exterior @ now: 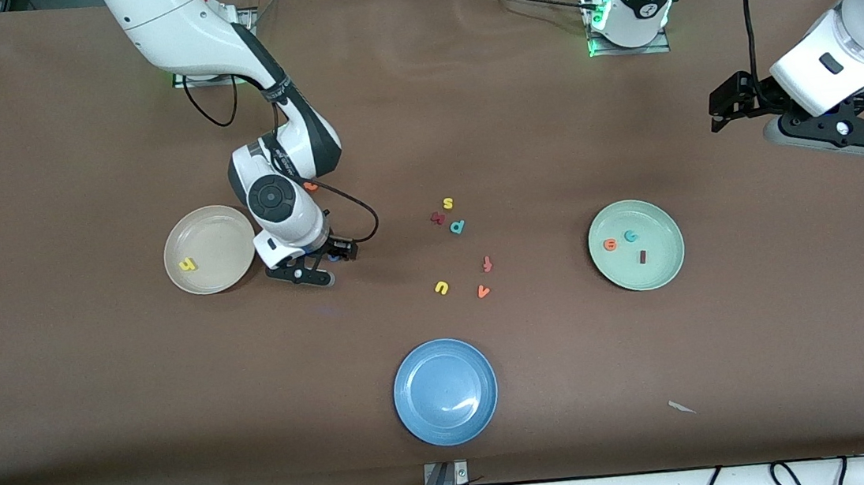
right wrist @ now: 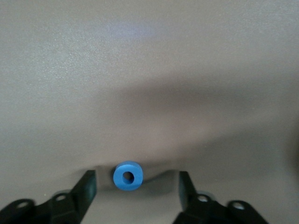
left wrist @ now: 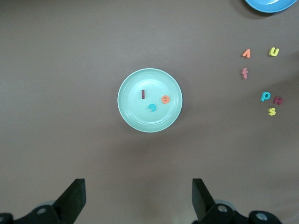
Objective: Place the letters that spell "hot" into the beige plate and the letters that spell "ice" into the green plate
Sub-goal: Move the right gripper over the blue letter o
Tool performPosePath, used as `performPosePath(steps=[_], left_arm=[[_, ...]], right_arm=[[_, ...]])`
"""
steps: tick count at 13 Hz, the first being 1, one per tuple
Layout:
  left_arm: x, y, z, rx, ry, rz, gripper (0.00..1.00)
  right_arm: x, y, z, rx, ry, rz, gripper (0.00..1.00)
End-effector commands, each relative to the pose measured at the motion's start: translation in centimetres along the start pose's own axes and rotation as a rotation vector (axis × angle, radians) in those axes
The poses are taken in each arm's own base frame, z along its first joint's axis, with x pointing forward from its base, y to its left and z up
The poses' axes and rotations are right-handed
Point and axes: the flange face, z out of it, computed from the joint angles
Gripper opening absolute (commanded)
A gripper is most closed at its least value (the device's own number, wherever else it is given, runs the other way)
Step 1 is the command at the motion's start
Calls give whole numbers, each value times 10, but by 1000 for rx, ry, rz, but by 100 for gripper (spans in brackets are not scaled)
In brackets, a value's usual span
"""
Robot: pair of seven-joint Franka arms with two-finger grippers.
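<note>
Right tool (exterior: 323,267) is down at the tabletop (exterior: 97,386) just beside the beige plate (exterior: 201,276), toward the loose letter cluster. Its fingers (right wrist: 86,186) straddle the blue o (right wrist: 128,176): o sits between them with a gap each side, not gripped, jaws apart. Yellow h (exterior: 187,264) lies in the beige plate beside this tool.

Pink t (exterior: 487,264) is still on the tabletop, well away from the right tool toward the green plate (exterior: 665,271), among yellow u (exterior: 441,287), orange v (exterior: 483,291), teal p (exterior: 457,226), yellow s (exterior: 447,204) and a dark red letter (exterior: 437,217).

Left tool (left wrist: 138,200) waits up in the air at its own end of the table, released, jaws wide. Green plate sits below and ahead of it, holding dark red i (left wrist: 143,94), teal c (left wrist: 151,108), orange e (left wrist: 165,99). Blue plate (exterior: 445,391) is apart from both tools.
</note>
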Motion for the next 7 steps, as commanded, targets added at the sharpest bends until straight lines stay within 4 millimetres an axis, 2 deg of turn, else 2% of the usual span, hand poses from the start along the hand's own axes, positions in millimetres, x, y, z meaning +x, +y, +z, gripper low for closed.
performPosePath(steps=[1,2,3,5,7], left_arm=[[-1,-2,-3,-13,1,11,100],[-1,-1,-3,-11,1,14,100],[-1,-2,-4,-11,2,13,100],[-1,-4,-4,-11,4,10,100],[-1,-3,-4,-11,6,11,100]], right_arm=[[0,-4,3,6,2,7,71],[0,-4,4,4,0,7,63],[0,-4,3,5,1,7,61],[0,-4,3,5,1,5,48],[0,-4,4,3,0,4,46]])
